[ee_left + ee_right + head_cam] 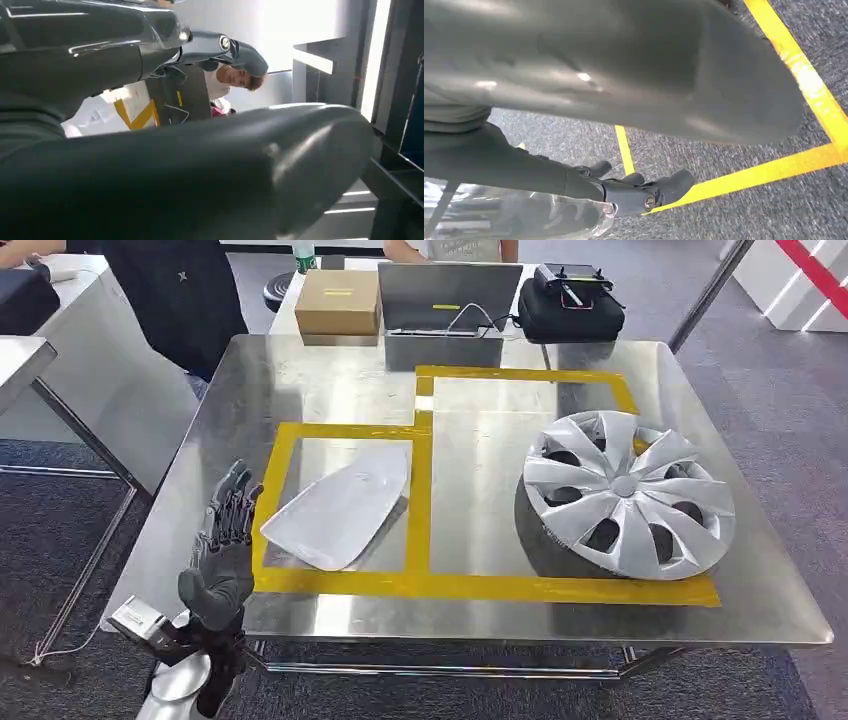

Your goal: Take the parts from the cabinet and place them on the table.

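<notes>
My left hand (222,540): raised at the near left edge of the steel table (330,370), fingers spread and pointing away from me, nothing in it. From the left wrist view (210,170) my thumb looms big and grey, and the darker fingers reach out with nothing between them.

My right hand (624,190): hanging low over grey carpet crossed by yellow floor tape (769,170). The dark fingers look loosely curled and I see nothing in them, but the thumb hides a lot, so I cannot tell for sure whether it is closed or loose.

White panel (338,505): a flat, pale part lying inside the left yellow-taped square (420,490) on the table, just beside my left fingertips but apart from them.

Hubcap (628,490): the silver wheel cover lies face up on the right side of the table, its near edge overlapping the yellow tape, well apart from my left hand.

Far edge of the table: a cardboard box (338,302), a grey laptop (448,302) with a cable, and a black case (572,302) stand in a row.

People: one in dark clothing (180,295) stands by the far left corner, another behind the laptop.
</notes>
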Tool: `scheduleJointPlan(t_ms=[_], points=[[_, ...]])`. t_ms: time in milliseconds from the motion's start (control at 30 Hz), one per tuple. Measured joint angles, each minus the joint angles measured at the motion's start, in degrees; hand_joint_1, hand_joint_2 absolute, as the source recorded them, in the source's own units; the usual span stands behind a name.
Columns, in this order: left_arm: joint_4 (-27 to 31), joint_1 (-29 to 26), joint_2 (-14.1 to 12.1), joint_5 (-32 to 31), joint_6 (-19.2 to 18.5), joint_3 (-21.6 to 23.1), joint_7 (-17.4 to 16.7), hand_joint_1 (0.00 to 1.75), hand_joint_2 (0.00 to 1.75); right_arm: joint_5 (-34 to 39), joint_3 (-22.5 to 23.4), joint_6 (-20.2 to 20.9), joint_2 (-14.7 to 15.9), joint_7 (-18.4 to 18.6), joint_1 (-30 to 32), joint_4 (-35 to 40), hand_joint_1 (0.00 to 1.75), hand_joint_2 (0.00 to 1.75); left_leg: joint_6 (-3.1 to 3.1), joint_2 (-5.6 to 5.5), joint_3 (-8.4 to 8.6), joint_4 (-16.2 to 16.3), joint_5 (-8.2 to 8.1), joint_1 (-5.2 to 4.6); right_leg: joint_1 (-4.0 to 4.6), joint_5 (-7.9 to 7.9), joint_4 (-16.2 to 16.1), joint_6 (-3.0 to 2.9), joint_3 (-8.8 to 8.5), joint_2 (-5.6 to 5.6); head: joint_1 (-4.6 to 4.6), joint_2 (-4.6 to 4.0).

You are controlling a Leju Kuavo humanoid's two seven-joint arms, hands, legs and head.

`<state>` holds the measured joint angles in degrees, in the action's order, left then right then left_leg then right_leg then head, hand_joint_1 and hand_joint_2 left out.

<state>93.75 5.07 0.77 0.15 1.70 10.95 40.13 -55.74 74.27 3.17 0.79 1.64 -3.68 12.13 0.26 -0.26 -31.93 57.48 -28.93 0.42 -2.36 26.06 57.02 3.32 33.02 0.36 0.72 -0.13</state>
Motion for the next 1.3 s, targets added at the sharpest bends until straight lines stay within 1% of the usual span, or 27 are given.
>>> scheduleJointPlan(t_ms=[233, 267, 300, 333, 400, 433, 467, 500, 533, 600, 633, 667, 700, 733, 800, 833, 867, 933, 967, 1000, 1033, 1100, 1133, 1167, 1200, 1233, 1300], points=[[3.30, -3.72, -0.18, -0.24, -1.42, 0.00, 0.00, 0.00, 0.00, -0.72, -0.04, 0.37, -0.31, -0.07, -0.01, 0.00, 0.00, 0.00, 0.87, -0.03, -0.10, 0.34, -0.19, -0.65, -0.60, -0.34, -0.22, 0.87, -0.18, 0.00, 0.02, 0.00], [3.76, -4.13, -0.20, -0.26, -1.60, 0.00, 0.00, 0.00, 0.00, -0.76, -0.04, 0.37, -0.33, -0.07, 0.08, 0.00, 0.00, 0.00, 1.32, 0.00, -0.03, 0.16, 0.32, -0.69, -0.63, -0.73, -0.49, 1.32, -0.25, 0.07, 0.04, 0.00], [4.31, -4.49, -0.17, -0.61, -1.70, 0.04, 0.00, 0.00, 0.00, -0.81, -0.04, 0.39, -0.37, -0.09, 0.03, 0.00, 0.00, 0.00, 2.05, 0.30, 0.47, -0.60, 1.06, -0.03, -0.77, 0.03, -0.01, 1.31, -0.09, 0.01, -0.07, 0.00], [4.74, -4.71, -0.15, -0.81, -1.70, 0.15, 0.00, 0.00, 0.00, -0.83, -0.07, 0.42, -0.35, -0.09, 0.03, 0.00, 0.00, 0.00, 2.31, 0.50, 0.22, -0.72, 1.28, -0.15, -0.59, 1.93, 1.47, 1.01, 0.44, -0.10, -0.02, 0.00], [5.24, -5.52, -0.20, -1.31, -1.73, 0.18, 0.00, 0.00, 0.00, -1.01, -0.07, 0.44, -0.31, -0.09, 0.00, 0.00, 0.00, 0.00, 2.76, 0.65, -0.31, -0.70, 1.68, -0.33, -0.29, 8.00, 10.61, 0.82, 3.73, -0.10, -0.26, 0.00], [5.37, -5.94, -0.22, -1.35, -1.73, 0.22, 0.00, 0.00, 0.00, -1.03, -0.07, 0.44, -0.26, -0.09, 0.01, 0.00, 0.00, 0.00, 2.72, 0.70, -0.61, -0.65, 1.84, -0.46, -0.14, 10.11, 15.33, 0.82, 5.40, -0.10, -0.26, 0.00], [5.51, -6.39, -0.22, -1.38, -1.73, 0.24, 0.00, 0.00, 0.00, -1.11, -0.07, 0.44, -0.26, -0.09, 0.03, 0.00, 0.00, 0.00, 2.69, 0.74, -0.89, -0.61, 2.03, -0.57, -0.03, 11.06, 18.44, 0.76, 6.28, -0.10, -0.28, 0.00], [5.83, -6.98, -0.26, -1.44, -1.73, 0.24, 0.00, 0.00, 0.00, -1.16, -0.07, 0.44, -0.28, -0.09, 0.11, 0.00, 0.00, 0.00, 2.56, 0.79, -1.11, -0.60, 2.23, -0.60, 0.03, 10.60, 18.50, 0.63, 5.69, -0.10, -0.26, 0.00], [6.30, -7.68, -0.33, -1.49, -1.70, 0.24, 0.00, 0.00, 0.00, -1.20, -0.07, 0.44, -0.28, -0.09, 0.18, 0.00, 0.00, 0.00, 2.35, 0.80, -1.32, -0.56, 2.40, -0.60, 0.07, 9.05, 15.63, 0.38, 3.58, -0.11, -0.26, 0.00], [7.80, -9.38, -0.55, -1.62, -1.40, 0.24, 0.00, 0.00, 0.00, -1.71, -0.09, 0.42, -0.28, -0.09, 0.16, 0.00, 0.00, 0.00, 1.89, 0.80, -1.78, -0.19, 2.70, -0.52, 0.05, 5.15, 4.34, -0.05, -3.43, -0.16, -0.28, 0.00], [8.66, -10.18, -0.68, -1.62, -1.09, 0.24, 0.00, 0.00, 0.00, -1.90, -0.13, 0.41, -0.31, -0.07, 0.09, 0.00, 0.00, 0.00, 1.61, 0.82, -2.00, 0.17, 2.83, -0.52, 0.06, 5.80, -0.24, -0.19, -5.88, -0.17, -0.28, 0.00], [9.38, -10.91, -0.74, -1.59, -0.92, 0.20, 0.00, 0.00, 0.00, -2.05, -0.15, 0.42, -0.39, 0.00, 0.07, 0.00, 0.00, 0.00, 1.16, 0.74, -2.22, 0.21, 3.05, -0.75, 0.44, 4.53, 0.90, -0.39, -5.39, -0.04, -0.17, 0.00], [10.11, -11.38, -0.81, -1.59, -0.79, 0.22, 0.02, 0.00, 0.00, -2.23, -0.17, 0.41, -0.50, 0.00, 0.15, 0.00, 0.00, 0.00, 0.84, 0.70, -2.21, 0.32, 3.23, -0.74, 0.51, 4.41, 1.00, -0.65, -4.75, -0.02, -0.09, 0.00], [10.86, -11.98, -0.85, -1.62, -0.55, 0.22, 0.02, 0.00, 0.00, -2.51, -0.24, 0.42, -0.44, 0.00, 0.07, 0.00, 0.00, 0.00, 0.35, 0.65, -2.50, 0.30, 3.58, -0.71, 0.62, 4.80, 0.78, -1.12, -4.52, -0.03, -0.14, 0.00], [12.02, -12.91, -1.03, -1.77, -0.41, 0.17, 0.02, 0.00, 0.00, -2.82, -0.37, 0.44, -0.61, -0.04, 0.05, -0.02, 0.00, 0.00, -0.59, 0.56, -3.01, 0.12, 3.97, -0.53, 0.33, 3.83, 0.52, -2.25, -3.70, -0.17, -0.13, 0.00], [12.31, -13.23, -1.09, -1.79, -0.33, 0.15, 0.02, 0.00, 0.00, -2.88, -0.39, 0.44, -0.61, -0.04, -0.04, -0.02, 0.00, 0.00, -0.96, 0.47, -3.53, 1.12, 1.88, -0.39, 0.30, 3.32, 0.52, -2.62, -3.09, -0.37, 0.04, 0.00], [12.52, -13.40, -1.09, -1.86, -0.22, 0.15, 0.02, 0.00, 0.00, -2.91, -0.46, 0.44, -0.61, -0.09, -0.04, -0.02, 0.00, 0.00, -1.22, 0.48, -4.39, 3.60, -1.45, -0.30, 0.32, 2.81, 0.53, -3.01, -2.46, -0.45, 0.24, 0.00], [13.05, -13.75, -1.09, -2.05, 0.13, 0.04, 0.02, 0.00, 0.00, -3.30, -0.57, 0.50, -0.59, -0.35, -0.02, -0.02, 0.00, 0.00, -1.66, 0.48, -6.76, 12.42, -8.09, -0.19, 0.46, 1.54, 0.57, -3.18, -0.87, -0.57, 0.28, 0.00], [13.22, -14.09, -1.09, -2.34, 0.35, -0.07, 0.02, 0.00, 0.00, -3.61, -0.61, 0.59, -0.57, -0.46, -0.02, -0.02, 0.00, 0.00, -1.73, 0.48, -7.29, 15.97, -9.35, -0.19, 0.51, 0.88, 0.61, -3.15, 0.01, -0.60, 0.28, 0.00], [13.29, -14.43, -1.11, -2.40, 0.81, -0.18, 0.02, 0.00, 0.00, -3.93, -0.68, 0.63, -0.55, -0.55, 0.00, -0.02, 0.00, 0.00, -1.71, 0.48, -6.88, 17.33, -8.79, -0.19, 0.53, 0.27, 0.66, -3.07, 0.58, -0.61, 0.28, 0.00], [13.49, -14.83, -1.11, -2.43, 1.31, -0.22, 0.02, 0.00, 0.00, -4.22, -0.79, 0.81, -0.55, -0.55, 0.02, -0.02, 0.00, 0.00, -1.63, 0.48, -5.37, 16.40, -7.08, -0.19, 0.56, -0.34, 0.68, -2.96, 1.33, -0.60, 0.31, 0.00], [14.27, -15.42, -1.22, -2.45, 1.97, -0.24, 0.02, 0.00, 0.00, -4.52, -1.18, 0.87, -0.46, -0.55, 0.06, -0.02, 0.00, 0.00, -1.36, 0.48, 0.92, 8.64, -3.09, -0.19, 0.55, -1.51, 0.68, -2.62, 2.70, -0.58, 0.33, 0.00], [14.67, -15.46, -1.29, -2.45, 2.17, -0.24, 0.02, 0.00, 0.00, -4.68, -1.31, 0.92, -0.44, -0.55, -0.11, -0.02, 0.00, 0.00, -1.18, 0.45, 5.02, 3.15, -2.95, -0.19, 0.55, -2.07, 0.77, -2.33, 2.91, -0.56, 0.31, 0.00], [15.02, -15.44, -1.36, -2.45, 2.32, -0.24, 0.02, 0.00, 0.00, -4.76, -1.51, 0.92, -0.35, -0.57, -0.02, -0.02, 0.00, 0.00, -1.00, 0.31, 8.39, -1.43, -4.04, -0.37, 0.86, -2.39, 0.84, -1.94, 3.26, -0.52, 0.35, 0.00], [15.37, -15.49, -1.38, -2.47, 2.34, -0.22, 0.02, 0.00, 0.00, -4.79, -1.68, 0.94, -0.35, -0.61, 0.00, -0.02, 0.00, 0.00, -0.52, 0.19, 8.94, -3.14, -4.87, -0.47, 0.87, -2.99, 0.82, -1.52, 3.34, -0.55, 0.31, 0.00], [15.56, -15.74, -1.40, -2.47, 2.36, -0.22, 0.02, 0.00, 0.00, -4.79, -1.77, 0.94, -0.28, -0.61, -0.05, -0.02, 0.00, 0.00, -0.21, 0.19, 8.15, -3.01, -4.89, -0.63, 0.83, -3.58, 0.69, -1.15, 3.47, -0.62, 0.28, 0.00], [15.63, -16.48, -1.57, -2.47, 2.36, -0.24, 0.02, 0.00, 0.00, -4.90, -1.92, 0.96, -0.24, -0.61, 0.09, -0.04, 0.00, 0.00, 0.96, 0.28, 7.55, -2.87, -4.09, -0.92, 0.60, -4.78, -0.14, -0.27, 3.45, -0.61, 0.35, 0.00]])
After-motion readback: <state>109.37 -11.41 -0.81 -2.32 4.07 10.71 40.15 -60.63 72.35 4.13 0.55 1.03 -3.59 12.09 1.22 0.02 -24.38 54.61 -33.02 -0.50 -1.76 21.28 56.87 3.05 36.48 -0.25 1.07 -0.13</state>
